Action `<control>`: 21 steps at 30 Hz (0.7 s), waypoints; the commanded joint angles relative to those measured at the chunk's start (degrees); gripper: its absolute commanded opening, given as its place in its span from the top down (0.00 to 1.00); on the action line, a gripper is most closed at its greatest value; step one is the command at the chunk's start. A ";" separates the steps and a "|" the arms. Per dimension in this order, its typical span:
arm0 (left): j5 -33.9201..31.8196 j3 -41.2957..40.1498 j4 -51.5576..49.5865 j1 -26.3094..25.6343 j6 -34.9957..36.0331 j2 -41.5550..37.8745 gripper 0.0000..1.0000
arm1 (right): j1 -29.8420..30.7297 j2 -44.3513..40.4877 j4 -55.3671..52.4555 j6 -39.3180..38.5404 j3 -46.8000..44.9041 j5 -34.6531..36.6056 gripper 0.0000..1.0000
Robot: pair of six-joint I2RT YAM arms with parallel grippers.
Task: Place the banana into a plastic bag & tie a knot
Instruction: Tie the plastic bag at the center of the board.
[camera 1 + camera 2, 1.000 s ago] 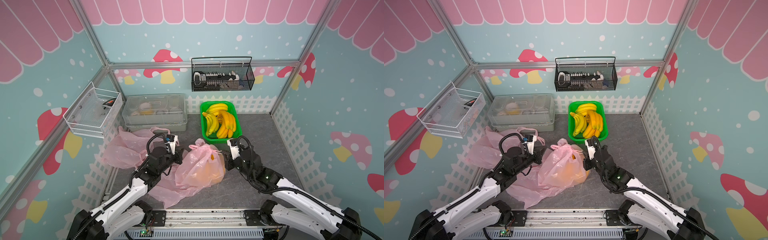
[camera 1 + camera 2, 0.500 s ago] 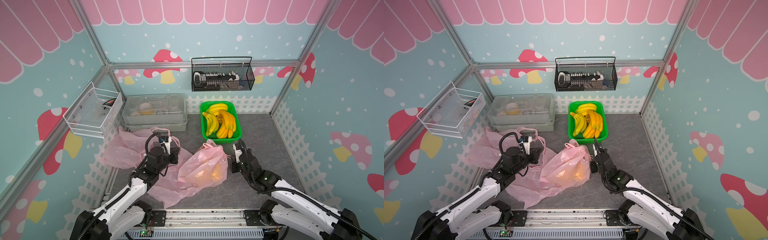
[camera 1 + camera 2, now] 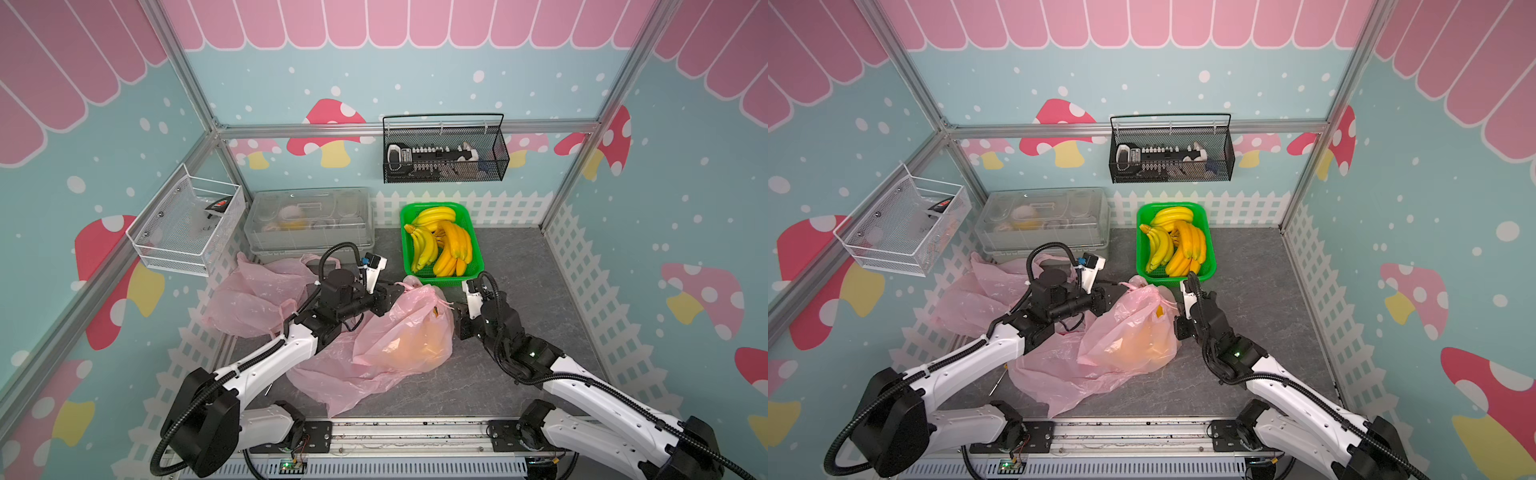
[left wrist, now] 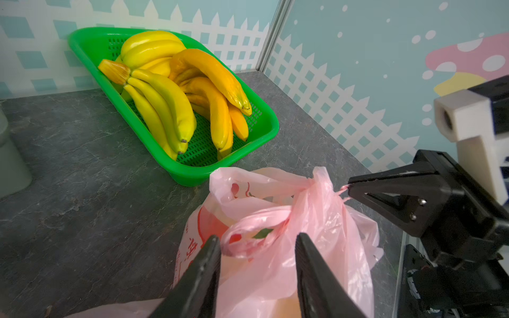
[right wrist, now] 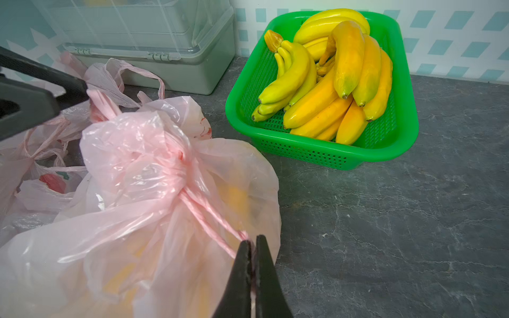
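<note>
Surface: we see a dark grey, stone-patterned table (image 3: pixel 519 266) with a low white picket fence (image 3: pixel 498 208) along its edges.
Room: the walls are turquoise with white dots and mushrooms, with a pink scalloped band on top. A black wire basket (image 3: pixel 444 172) hangs on the far wall and a white wire basket (image 3: pixel 187 224) on the left wall.
Far side: a clear lidded box (image 3: pixel 307 216) stands at the far left. Right of it is a green basket (image 4: pixel 268 129) filled with banana bunches (image 3: pixel 440 245).
Plastic bag: the pink plastic bag (image 3: pixel 411 328) stands mid-table, just near of the green basket, tied together at its top. The banana (image 3: pixel 419 345) shows orange through the film. Spare bags (image 3: pixel 257 299) lie to its left.
Left gripper: the left gripper (image 4: pixel 257 238) is at the bag's top with jaws apart — a loop of the bag lies between them, not pinched.
Right gripper: the right gripper (image 5: pixel 252 243) is closed on a twisted strand of the plastic bag.
Change: one second ago the left jaws were shut at the bag's left side; now they are apart and nearer to the knot. The right grip is the same, and the bag keeps its place.
</note>
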 commanded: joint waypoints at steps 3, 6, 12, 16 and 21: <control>3.86 3.52 -0.59 0.45 1.35 3.28 0.53 | 0.12 -0.59 1.37 -0.83 0.81 -0.62 1.00; 5.62 3.87 0.41 0.61 0.91 4.77 0.50 | 0.15 -0.57 1.33 -0.94 0.85 -0.73 1.00; 5.72 3.07 1.75 1.48 -0.16 5.76 0.01 | 0.18 -0.59 1.29 -1.20 0.95 -0.95 1.00; 5.96 1.52 4.49 4.13 -3.00 5.44 0.01 | 0.16 -0.64 1.27 -1.20 0.95 -1.30 1.00; 8.02 1.61 5.53 3.92 -2.70 5.64 0.01 | 0.20 -0.57 1.31 -1.19 0.98 -1.52 1.00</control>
